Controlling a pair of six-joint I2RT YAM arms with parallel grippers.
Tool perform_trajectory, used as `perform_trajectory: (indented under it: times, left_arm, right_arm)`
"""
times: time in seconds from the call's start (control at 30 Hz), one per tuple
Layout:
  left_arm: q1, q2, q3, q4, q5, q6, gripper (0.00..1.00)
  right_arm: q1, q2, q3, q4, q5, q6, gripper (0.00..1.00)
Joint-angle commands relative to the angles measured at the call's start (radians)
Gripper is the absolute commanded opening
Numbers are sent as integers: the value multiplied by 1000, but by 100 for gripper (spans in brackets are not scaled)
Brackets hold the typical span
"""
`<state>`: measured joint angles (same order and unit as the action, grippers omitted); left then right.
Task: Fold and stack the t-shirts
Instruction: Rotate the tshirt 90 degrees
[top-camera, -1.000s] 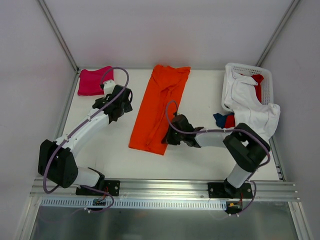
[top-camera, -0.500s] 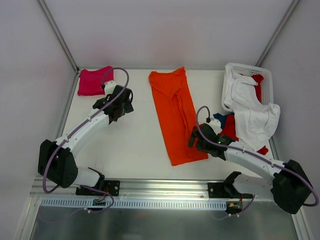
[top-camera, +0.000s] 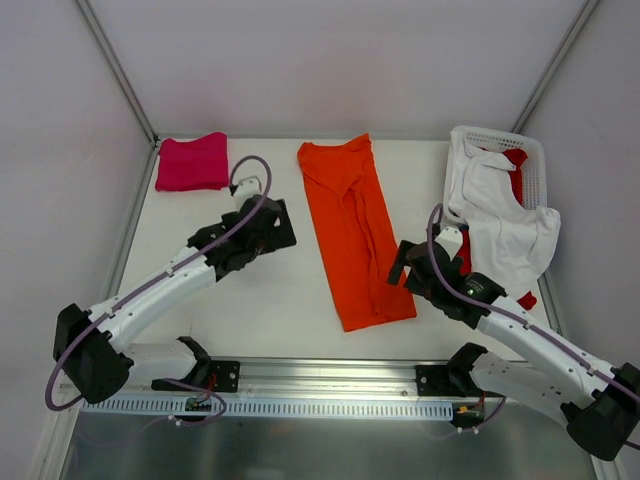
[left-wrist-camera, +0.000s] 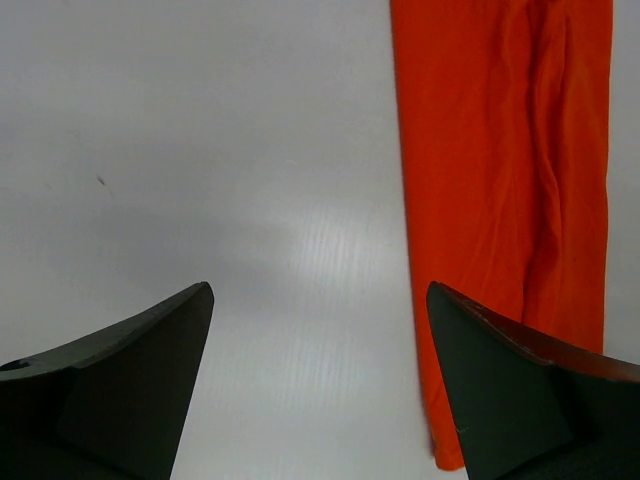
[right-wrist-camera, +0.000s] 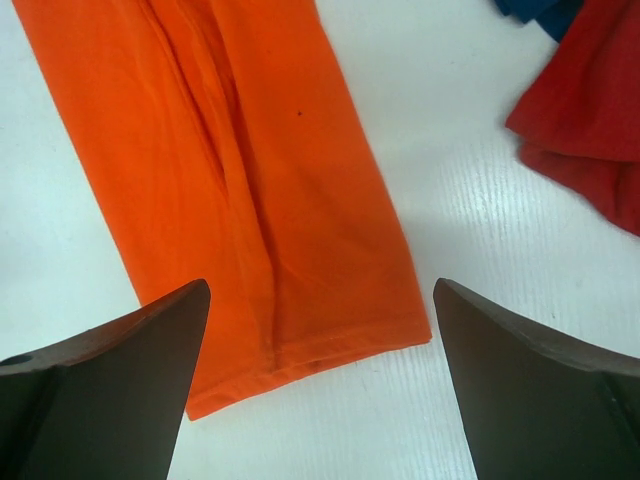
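The orange t-shirt (top-camera: 355, 235) lies flat in a long lengthwise-folded strip down the middle of the table (top-camera: 250, 310). My right gripper (top-camera: 405, 265) hovers open by its near right corner; in the right wrist view the hem of the orange t-shirt (right-wrist-camera: 230, 150) lies below the spread right gripper (right-wrist-camera: 320, 283), untouched. My left gripper (top-camera: 272, 226) is open just left of the strip; its wrist view has the left gripper (left-wrist-camera: 318, 290) over bare table, with the orange t-shirt (left-wrist-camera: 500, 150) under the right finger. A folded magenta t-shirt (top-camera: 190, 162) sits at the far left corner.
A white slotted basket (top-camera: 495, 135) stands at the far right, with a white t-shirt (top-camera: 505, 225) spilling over its front and a red t-shirt (top-camera: 515, 165) inside. More of the red t-shirt (right-wrist-camera: 590, 110) and a dark blue t-shirt (right-wrist-camera: 530, 8) lie right of the right gripper.
The right gripper swung the orange shirt's near end to the right, then opened and let it go. The left arm moved from beside the magenta shirt toward the orange strip.
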<state>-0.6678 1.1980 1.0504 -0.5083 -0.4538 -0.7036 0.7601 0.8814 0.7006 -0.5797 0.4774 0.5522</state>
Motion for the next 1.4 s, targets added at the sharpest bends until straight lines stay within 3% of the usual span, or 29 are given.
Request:
perform_trajectory:
  times: [0.0, 0.17, 0.37, 0.5, 0.6, 0.93, 1.0, 1.03, 1.1, 1.37]
  left_arm:
    - [-104, 44, -128, 37, 98, -184, 88]
    - [-255, 98, -311, 253, 214, -362, 77]
    - [-374, 136, -300, 312, 182, -494, 71]
    - [-435, 173, -296, 367, 159, -585, 73]
    - [-464, 210, -323, 458, 187, -646, 74]
    - [-530, 342, -273, 465, 208, -743, 72]
    - [-533, 365, -256, 465, 217, -746, 69]
    - [-533, 377, -248, 465, 222, -747, 60]
    - [-533, 409, -227, 465, 231, -744, 52]
    - [-533, 482, -171, 465, 248, -726, 45]
  right_arm:
    - [-2, -33, -42, -49, 43, -9, 99]
    - [-56, -12, -108, 44, -78, -31, 99]
    - [-136, -22, -161, 73, -122, -67, 100]
    - [-168, -36, -176, 78, -131, -93, 99]
    - [-191, -45, -185, 78, -138, -104, 100]
    - [-252, -79, -191, 84, -164, -152, 99]
    - [-263, -76, -199, 93, -172, -155, 99]
    - [-266, -78, -202, 98, -178, -159, 99]
    - [-275, -78, -213, 107, -184, -159, 99]
    - [-311, -88, -228, 112, -204, -182, 99]
